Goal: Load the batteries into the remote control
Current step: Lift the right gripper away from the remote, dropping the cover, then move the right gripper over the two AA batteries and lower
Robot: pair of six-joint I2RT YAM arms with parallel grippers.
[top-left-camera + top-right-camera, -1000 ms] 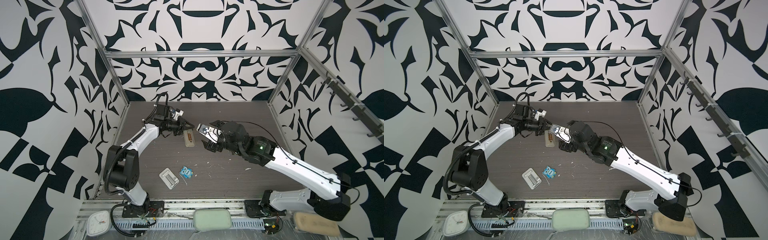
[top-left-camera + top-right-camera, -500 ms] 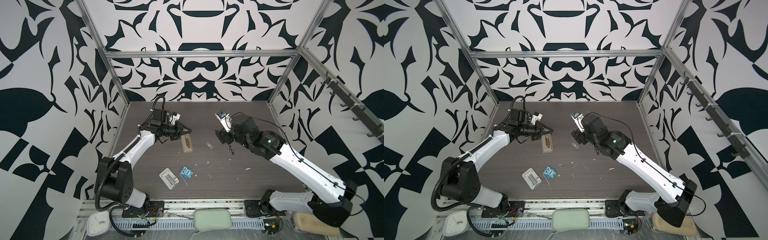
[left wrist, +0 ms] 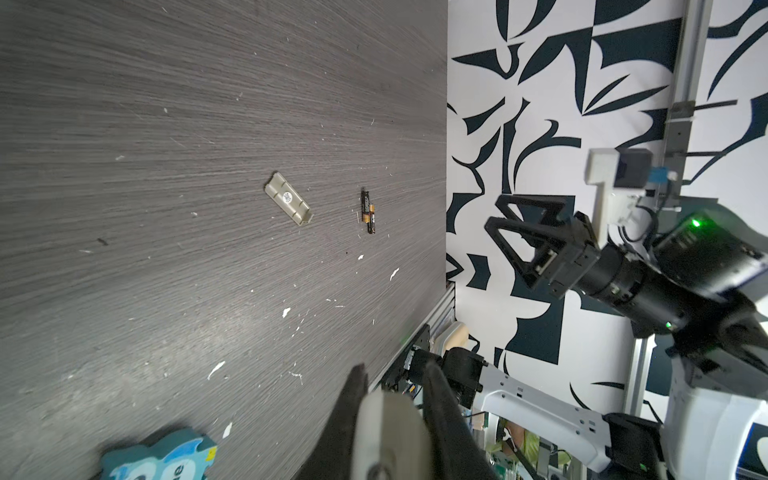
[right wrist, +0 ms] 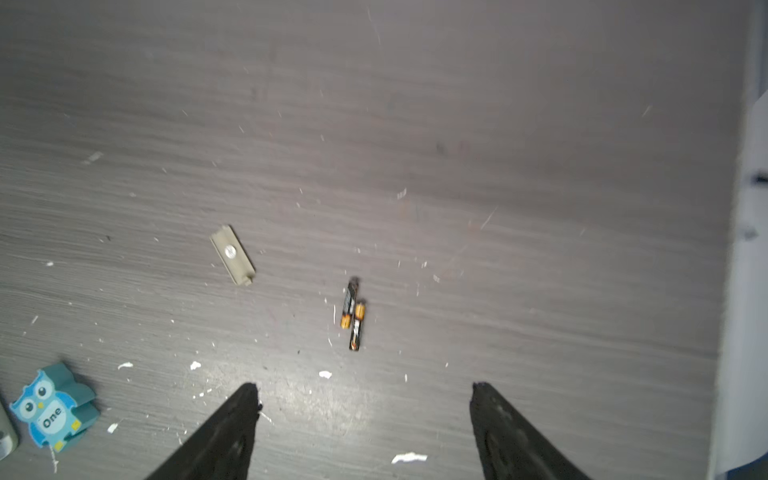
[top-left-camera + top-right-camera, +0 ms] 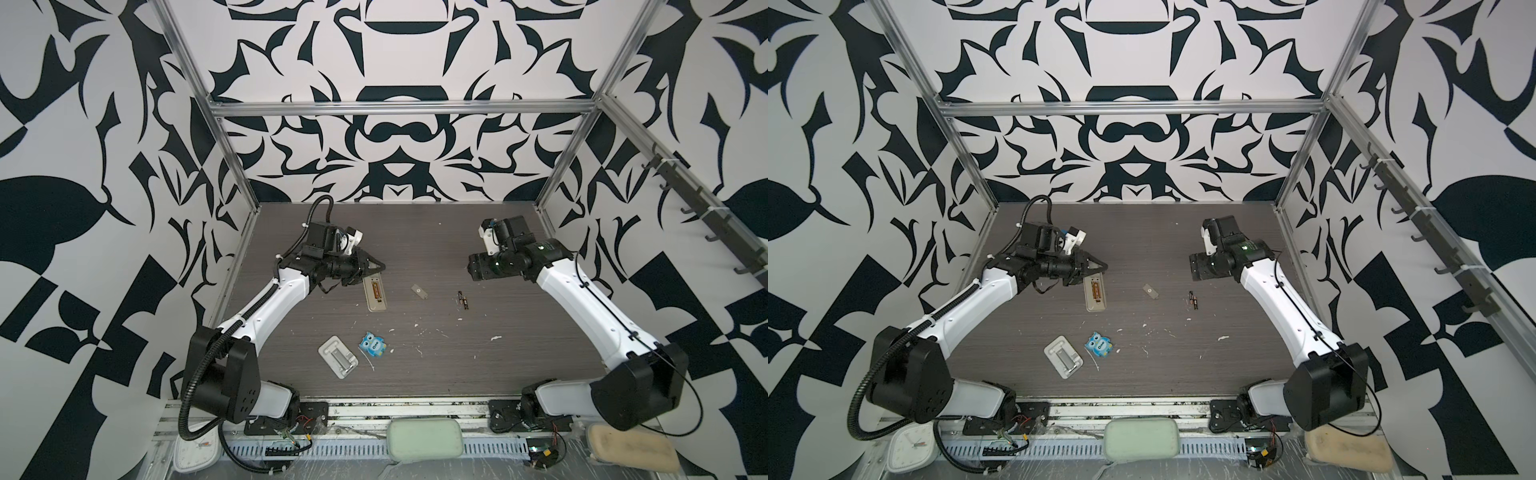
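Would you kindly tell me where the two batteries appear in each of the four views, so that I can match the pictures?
In a top view: the batteries lie right of centre.
In a top view: the batteries lie just right of centre.
Left wrist: the batteries sit about mid-picture.
Right wrist: the batteries sit near mid-picture.
Shared landmark: the beige battery cover, close beside them everywhere.

Two batteries (image 4: 348,307) (side by side), one remote (image 5: 375,294)
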